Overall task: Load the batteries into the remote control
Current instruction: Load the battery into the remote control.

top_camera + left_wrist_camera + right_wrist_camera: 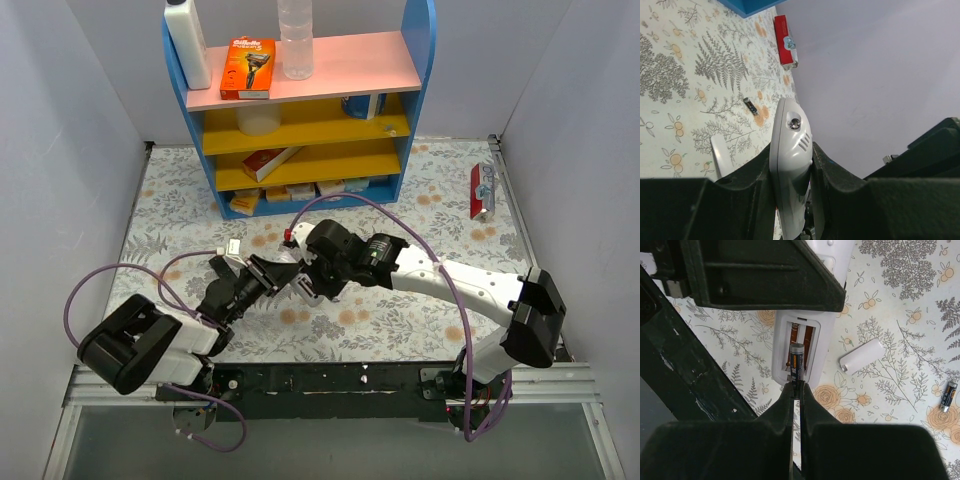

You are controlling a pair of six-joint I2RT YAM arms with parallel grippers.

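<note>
The white remote control (801, 342) lies with its back open, and my left gripper (792, 148) is shut on its body (790, 150), holding it on edge. My right gripper (796, 388) is shut on one of the batteries (796, 362), a dark slim cylinder. Its silvery end points into the open compartment, lying over one slot. A second battery (948, 396) lies loose on the floral mat at the right, also seen in the left wrist view (750, 106). In the top view both grippers (268, 272) (310, 285) meet mid-table over the remote (300, 291).
The remote's white battery cover (861, 356) lies on the mat just right of the remote. A red package (481, 189) sits at the far right edge. A blue shelf unit (305, 110) with boxes and bottles stands at the back.
</note>
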